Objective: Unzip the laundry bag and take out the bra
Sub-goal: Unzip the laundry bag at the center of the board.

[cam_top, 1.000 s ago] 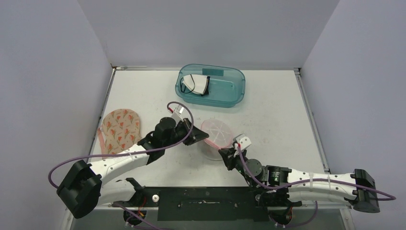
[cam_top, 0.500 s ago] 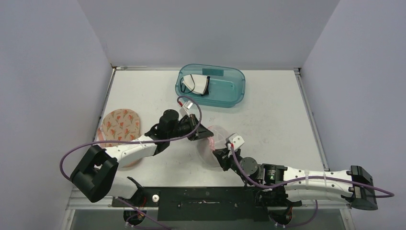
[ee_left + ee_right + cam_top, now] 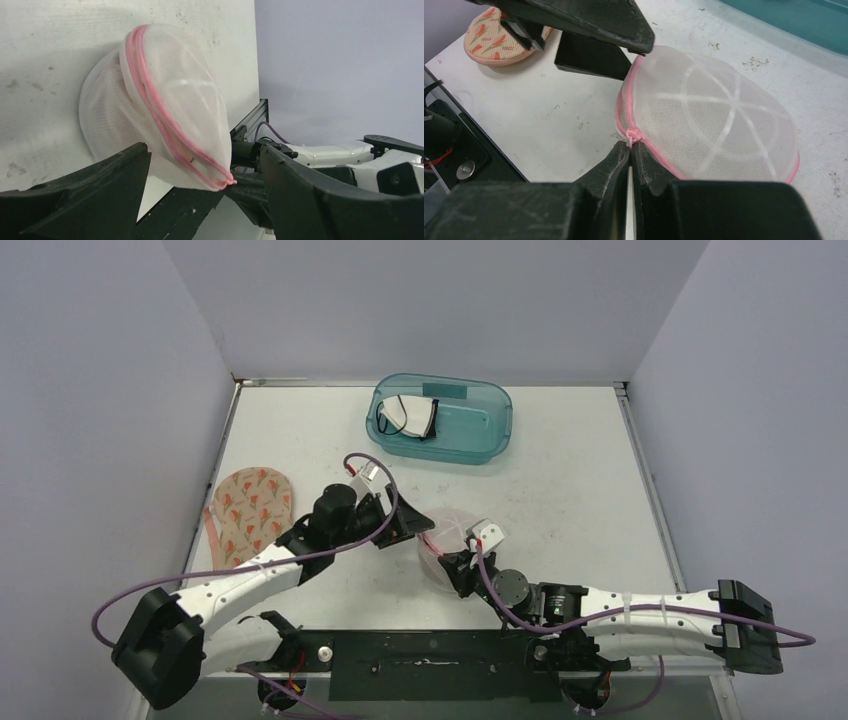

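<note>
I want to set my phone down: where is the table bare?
Bare: the right side of the table, past the teal bin, and the far left corner. Crowded: the middle, where the left end effector and right end effector meet at the mesh laundry bag.

White see-thru mesh laundry bag (image 3: 704, 120) w/ pink zip trim, centre. At 12 o'clock, clear teal bin (image 3: 497, 420); inside, white garment (image 3: 408, 418) w/ black edging. At 9, tan item (image 3: 252, 505), orange-red leaf print, pink rim. White table (image 3: 580, 500), dark scuffs. Left arm (image 3: 240, 580) & right arm (image 3: 640, 615) white/black, purple cables (image 3: 368, 457).
</note>
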You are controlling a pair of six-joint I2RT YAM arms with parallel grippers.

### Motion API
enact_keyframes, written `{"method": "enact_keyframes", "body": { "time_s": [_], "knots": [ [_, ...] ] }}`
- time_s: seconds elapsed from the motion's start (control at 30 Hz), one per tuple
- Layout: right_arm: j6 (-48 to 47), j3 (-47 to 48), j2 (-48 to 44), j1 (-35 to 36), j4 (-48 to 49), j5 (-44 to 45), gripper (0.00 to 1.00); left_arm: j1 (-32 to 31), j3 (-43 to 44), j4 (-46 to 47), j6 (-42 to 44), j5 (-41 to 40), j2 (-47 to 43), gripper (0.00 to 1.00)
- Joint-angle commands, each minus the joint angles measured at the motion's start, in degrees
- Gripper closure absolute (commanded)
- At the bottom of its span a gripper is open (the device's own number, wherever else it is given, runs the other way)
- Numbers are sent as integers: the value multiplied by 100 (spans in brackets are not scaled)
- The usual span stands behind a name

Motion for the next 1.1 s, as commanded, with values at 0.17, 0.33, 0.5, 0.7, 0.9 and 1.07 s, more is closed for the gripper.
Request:
{"method": "enact_keyframes", "body": {
  "time_s": [0.17, 0.33, 0.5, 0.7, 0.9, 1.07],
  "knots": [
    [11, 88, 236, 46, 471, 99, 95, -621, -414, -1668, -501, -1501, -1630, 16],
    [60, 49, 316, 47, 490, 146, 95, -1086, -272, -1467, -910, -1758, -1475, 16],
    [84, 22, 383, 47, 567, 108, 95, -1298, -423, -610, -1590, -2000, -1213, 17],
    [160, -42, 447, 64, 655, -3, 95, -1290, -652, 46, -2202, -2407, -1161, 25],
    [192, -101, 439, 73, 704, 22, 95, -1297, -495, 146, -2161, -2284, -829, 35],
    [195, -131, 432, 90, 716, 34, 95, -1291, -636, 319, -2168, -2370, -764, 59]
  ]
}}
